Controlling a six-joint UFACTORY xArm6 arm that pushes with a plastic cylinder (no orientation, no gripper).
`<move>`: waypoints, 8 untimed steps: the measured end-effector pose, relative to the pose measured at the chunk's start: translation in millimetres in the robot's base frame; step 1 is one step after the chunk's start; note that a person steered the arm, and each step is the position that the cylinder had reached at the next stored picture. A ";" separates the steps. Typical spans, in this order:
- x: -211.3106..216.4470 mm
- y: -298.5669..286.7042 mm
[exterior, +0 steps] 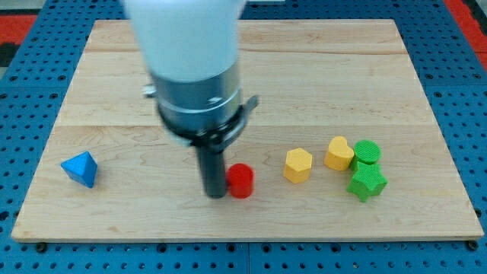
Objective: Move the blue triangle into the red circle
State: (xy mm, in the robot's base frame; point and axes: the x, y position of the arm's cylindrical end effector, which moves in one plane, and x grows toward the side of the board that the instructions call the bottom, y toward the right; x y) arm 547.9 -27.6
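My tip sits touching the red circle, far from the blue triangle; no jaws here. It must go around behind the triangle, at the view's left.

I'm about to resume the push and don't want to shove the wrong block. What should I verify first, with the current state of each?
1. Blue triangle in view, alone near the board's left edge: ok.
2. Red circle in view, at the board's lower middle: ok.
3. My tip placed behind the blue triangle for the push: not ok; it stands just left of the red circle, far from the triangle.
4. Tip clear of the red circle: cannot tell; they look touching or nearly so.
5. Path between triangle and circle free of other blocks: ok; yellow blocks and green blocks lie to the right.
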 end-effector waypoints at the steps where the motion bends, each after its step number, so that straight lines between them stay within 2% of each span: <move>1: -7.0 36.9; 2: -7.0 70.3; 3: 25.4 11.9; 4: 71.0 -54.8; 5: 49.7 -183.3; 6: 13.3 -275.1; 7: -23.0 -248.6; 8: -39.8 -167.0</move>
State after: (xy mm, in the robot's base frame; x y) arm 508.1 -194.6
